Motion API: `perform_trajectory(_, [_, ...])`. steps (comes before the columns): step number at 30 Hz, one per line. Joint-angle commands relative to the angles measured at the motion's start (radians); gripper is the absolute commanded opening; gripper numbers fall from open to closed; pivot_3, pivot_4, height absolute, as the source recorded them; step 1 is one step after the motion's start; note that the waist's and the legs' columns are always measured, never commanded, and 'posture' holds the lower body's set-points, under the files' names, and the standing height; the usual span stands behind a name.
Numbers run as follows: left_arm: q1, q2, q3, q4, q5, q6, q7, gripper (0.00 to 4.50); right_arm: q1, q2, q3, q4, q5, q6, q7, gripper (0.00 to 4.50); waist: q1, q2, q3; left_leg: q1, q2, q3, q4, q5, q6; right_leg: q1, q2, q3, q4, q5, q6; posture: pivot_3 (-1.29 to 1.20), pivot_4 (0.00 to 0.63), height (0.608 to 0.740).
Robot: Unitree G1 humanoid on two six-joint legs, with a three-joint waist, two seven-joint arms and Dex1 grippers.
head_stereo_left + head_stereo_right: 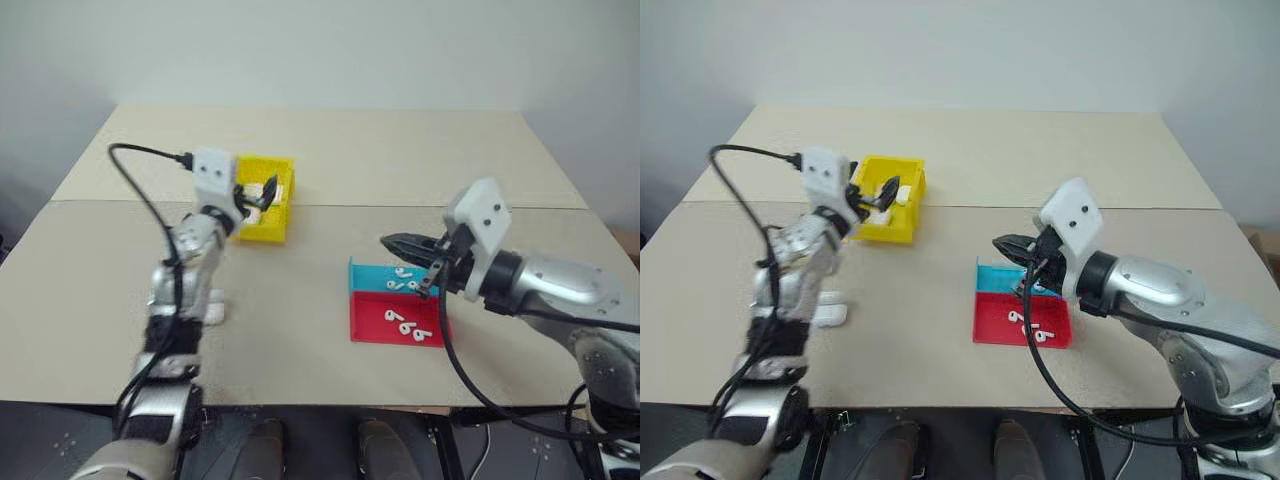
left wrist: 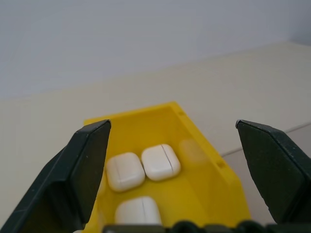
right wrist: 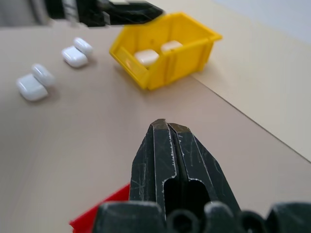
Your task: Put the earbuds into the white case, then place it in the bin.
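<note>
My left gripper (image 2: 172, 160) is wide open, empty, over the yellow bin (image 2: 214, 179). My right gripper (image 3: 167, 145) is shut, empty. The white cases (image 2: 160, 161) look light and slippery; I would grip their flat sides.

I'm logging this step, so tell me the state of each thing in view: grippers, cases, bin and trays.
left gripper: open, empty, over the bin.
right gripper: shut, empty.
bin: upright, holding three closed white cases.
white cases in the bin: lids shut, lying flat.
cases on the table: two, lids open.
teal tray: holds loose earbuds.
red tray: holds loose earbuds.
</note>
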Motion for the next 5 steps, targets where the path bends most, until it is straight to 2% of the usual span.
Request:
perform_trajectory(1, [0.103,0.128,0.042,-0.25,-0.173,0.067,-0.225,4.48,0.063,0.0,-0.064,-0.037,-0.057,-0.116,0.021,0.0,0.002,0.0,0.0,0.0,0.0,0.0,0.0,0.0,0.0,0.0,0.0,0.0,0.0,0.0,0.0,0.0,0.15,0.74])
perform_trajectory(5, [0.212,0.266,0.108,-0.368,-0.338,0.15,-0.382,4.48,0.106,0.004,-0.125,-0.021,-0.023,-0.148,0.073,0.0,0.004,0.0,0.0,0.004,0.001,0.001,0.001,0.0,0.0,0.004,0.0,0.0,0.0,0.0,0.0,0.0,0.15,0.74])
